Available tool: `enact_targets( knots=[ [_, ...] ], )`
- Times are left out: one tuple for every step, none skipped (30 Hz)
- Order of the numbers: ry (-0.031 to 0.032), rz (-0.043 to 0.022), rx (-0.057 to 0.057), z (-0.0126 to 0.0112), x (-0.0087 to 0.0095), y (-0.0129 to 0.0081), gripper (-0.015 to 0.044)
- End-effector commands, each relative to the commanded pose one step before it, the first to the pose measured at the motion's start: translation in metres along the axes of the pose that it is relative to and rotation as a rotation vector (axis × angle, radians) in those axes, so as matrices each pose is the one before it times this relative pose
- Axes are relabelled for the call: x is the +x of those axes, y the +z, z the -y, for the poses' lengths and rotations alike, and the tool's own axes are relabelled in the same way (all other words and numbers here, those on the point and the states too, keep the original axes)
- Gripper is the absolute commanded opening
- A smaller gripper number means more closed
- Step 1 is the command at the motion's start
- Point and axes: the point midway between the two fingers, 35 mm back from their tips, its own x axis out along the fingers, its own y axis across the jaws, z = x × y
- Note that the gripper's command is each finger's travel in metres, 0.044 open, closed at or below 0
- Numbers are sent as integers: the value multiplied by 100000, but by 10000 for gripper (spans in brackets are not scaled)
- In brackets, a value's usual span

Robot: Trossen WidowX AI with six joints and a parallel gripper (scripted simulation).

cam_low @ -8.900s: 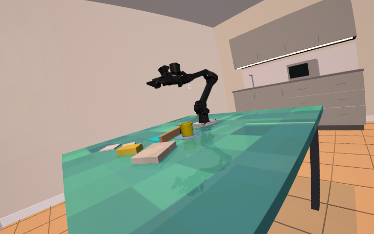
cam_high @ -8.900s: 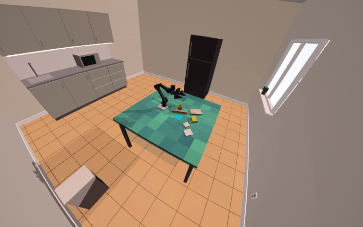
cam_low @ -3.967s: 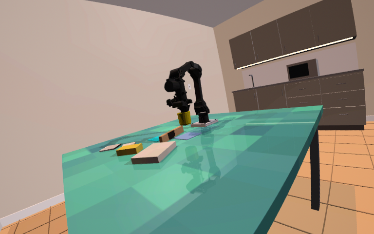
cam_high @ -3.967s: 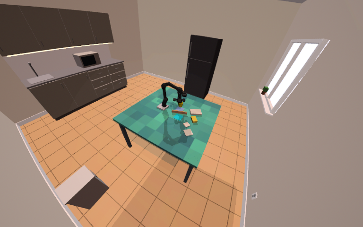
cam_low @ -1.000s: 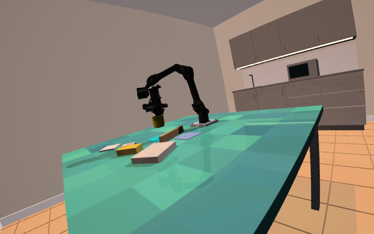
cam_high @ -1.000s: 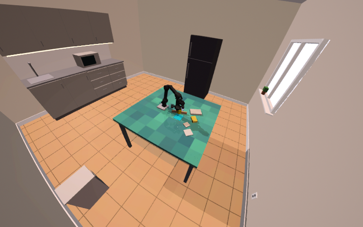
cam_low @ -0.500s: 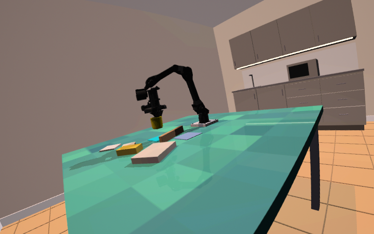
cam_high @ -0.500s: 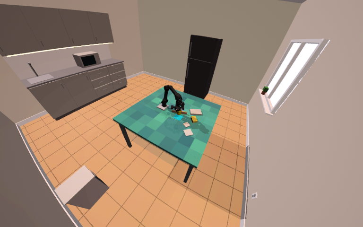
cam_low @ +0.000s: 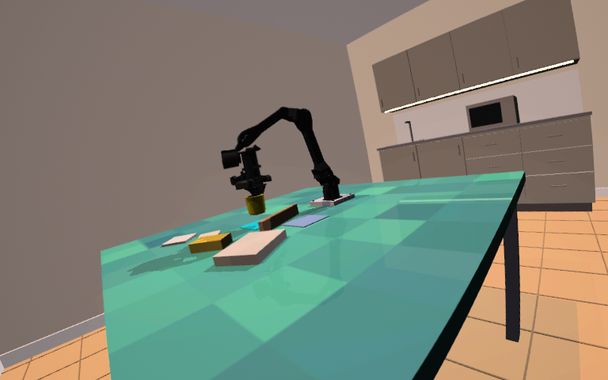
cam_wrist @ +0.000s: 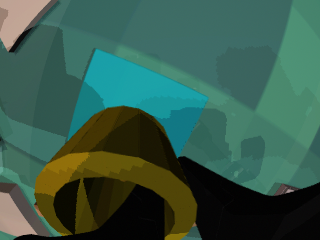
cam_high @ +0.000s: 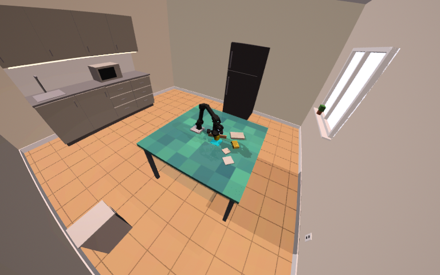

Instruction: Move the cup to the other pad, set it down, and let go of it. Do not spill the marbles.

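Note:
My gripper (cam_high: 216, 133) (cam_low: 254, 193) (cam_wrist: 168, 164) is shut on the rim of a dark yellow cup (cam_high: 216, 137) (cam_low: 255, 204) (cam_wrist: 110, 156), with one finger inside and one outside. The cup hangs upright, clear of the table (cam_high: 181, 155) (cam_low: 359, 277). A cyan pad (cam_high: 214, 142) (cam_low: 248, 226) (cam_wrist: 134, 90) lies flat right below it; in the wrist view the cup covers the pad's near corner. A lavender pad (cam_low: 305, 220) lies flat beyond the brown bar, nearer the arm's base. I cannot see marbles inside the cup.
A brown bar (cam_low: 278, 217) lies between the two pads. A tan slab (cam_high: 237, 134) (cam_low: 248, 247), a yellow block (cam_high: 235, 144) (cam_low: 210, 242) and two thin tan tiles (cam_high: 228, 160) (cam_low: 179, 239) lie nearby. The arm's base (cam_high: 196, 129) (cam_low: 332, 199) stands behind.

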Motion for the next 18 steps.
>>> enact_targets(
  knots=[
    [-522, -129, -380, 110, 611, -22, 0],
    [0, 0, 0, 1, 138, 5, 0],
    [0, 0, 0, 1, 137, 4, 0],
    [0, 0, 0, 1, 137, 4, 0],
    [0, 0, 0, 2, 137, 4, 0],
    [0, 0, 0, 2, 137, 3, 0],
    [0, 0, 0, 3, 134, 3, 0],
    [0, 0, 0, 3, 133, 2, 0],
    [0, 0, 0, 4, 133, 2, 0],
    [0, 0, 0, 4, 133, 1, 0],
    [-1, 0, 0, 4, 133, 1, 0],
    [-1, 0, 0, 5, 133, 0, 0],
    [-1, 0, 0, 5, 133, 0, 0],
    [-1, 0, 0, 6, 133, -1, 0],
    [-1, 0, 0, 6, 133, -1, 0],
    [-1, 0, 0, 7, 132, -2, 0],
    [-1, 0, 0, 7, 132, -2, 0],
    [-1, 0, 0, 7, 132, -3, 0]
  ],
)
